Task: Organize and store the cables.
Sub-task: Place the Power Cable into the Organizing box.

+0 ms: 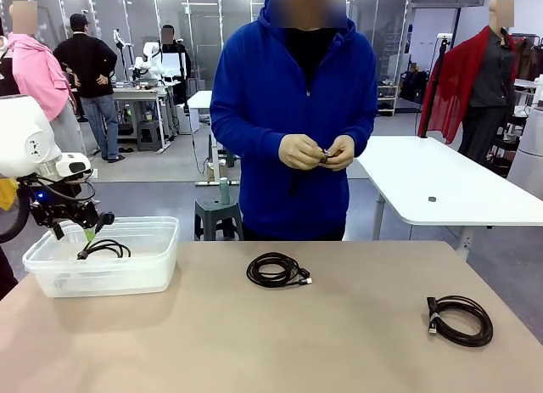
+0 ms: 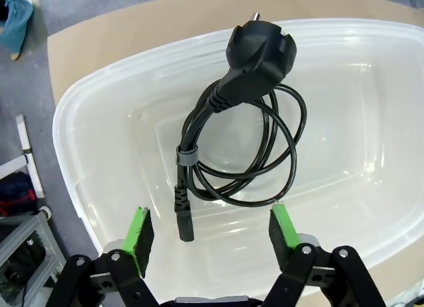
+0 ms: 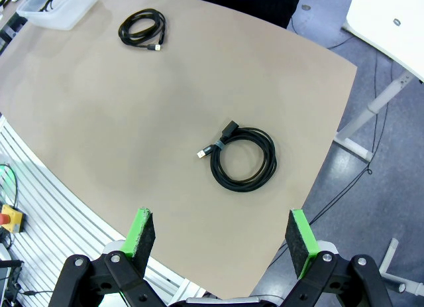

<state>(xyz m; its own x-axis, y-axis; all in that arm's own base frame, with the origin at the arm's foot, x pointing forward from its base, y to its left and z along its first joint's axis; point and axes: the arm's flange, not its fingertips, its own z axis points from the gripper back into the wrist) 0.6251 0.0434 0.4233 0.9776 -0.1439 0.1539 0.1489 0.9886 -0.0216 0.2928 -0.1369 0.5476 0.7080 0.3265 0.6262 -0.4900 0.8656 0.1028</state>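
At the left, the left gripper (image 1: 83, 230) (image 2: 212, 221) hangs over the clear tub (image 1: 157, 278) (image 2: 79, 101) with its jaws spread wide and holding nothing. Straight below it, between the green pads, a coiled power cable (image 2: 255, 55) (image 1: 106, 249) lies loose on the tub floor, so that one looks stored. Well away on this gripper's right, a second cable (image 1: 293, 274) (image 3: 161, 35) sits tied on the bare table, probably waiting its turn. Beyond it the person's hands (image 1: 318, 151) pinch something small and dark; I cannot tell what. Further right, a third cable (image 1: 484, 329) (image 3: 266, 158) lies below and just ahead of the right gripper (image 3: 222, 227), which hovers high above the table, open and empty, seemingly poised for that coil.
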